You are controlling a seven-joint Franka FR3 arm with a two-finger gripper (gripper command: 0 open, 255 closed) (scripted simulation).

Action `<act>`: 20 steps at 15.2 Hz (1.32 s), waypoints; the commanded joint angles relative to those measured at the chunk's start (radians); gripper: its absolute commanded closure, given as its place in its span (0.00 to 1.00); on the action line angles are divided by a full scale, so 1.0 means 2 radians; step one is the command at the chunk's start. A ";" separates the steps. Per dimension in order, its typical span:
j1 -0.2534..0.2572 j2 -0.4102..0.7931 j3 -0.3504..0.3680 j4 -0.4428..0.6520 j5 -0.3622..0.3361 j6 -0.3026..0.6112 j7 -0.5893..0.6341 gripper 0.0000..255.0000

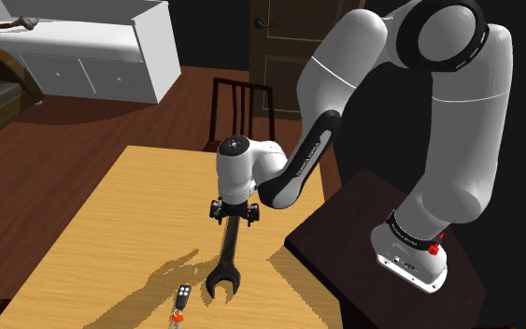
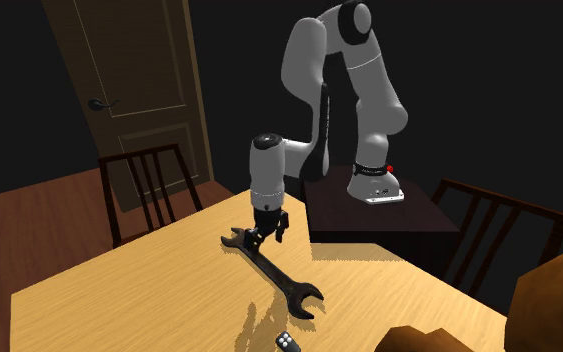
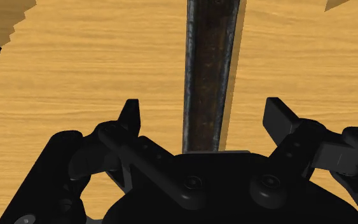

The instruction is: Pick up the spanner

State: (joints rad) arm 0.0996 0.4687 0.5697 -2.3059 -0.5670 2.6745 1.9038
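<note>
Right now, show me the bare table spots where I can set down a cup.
Bare: the table from the spanner out to the shoulder view's left, up to the chair. Crowded: around the gripper and by the key fob.

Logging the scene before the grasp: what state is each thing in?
Dark metal spanner: flat on the wooden table, unheld.
Black two-finger gripper: open, straddling the spanner's shaft.
Small black key fob: lying on the table.
Brown panelled door: shut.
</note>
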 commanded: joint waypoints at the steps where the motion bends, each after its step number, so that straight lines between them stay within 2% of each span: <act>1: 0.028 0.033 -0.027 0.028 -0.021 0.002 0.031 0.00; 10: 0.063 0.081 -0.070 0.047 -0.061 0.033 0.061 0.00; 11: 0.062 0.081 -0.070 0.048 -0.061 0.033 0.061 1.00; 20: 0.062 0.081 -0.070 0.047 -0.061 0.033 0.061 1.00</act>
State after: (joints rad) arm 0.2239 0.6247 0.4325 -2.2155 -0.6891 2.7359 2.0250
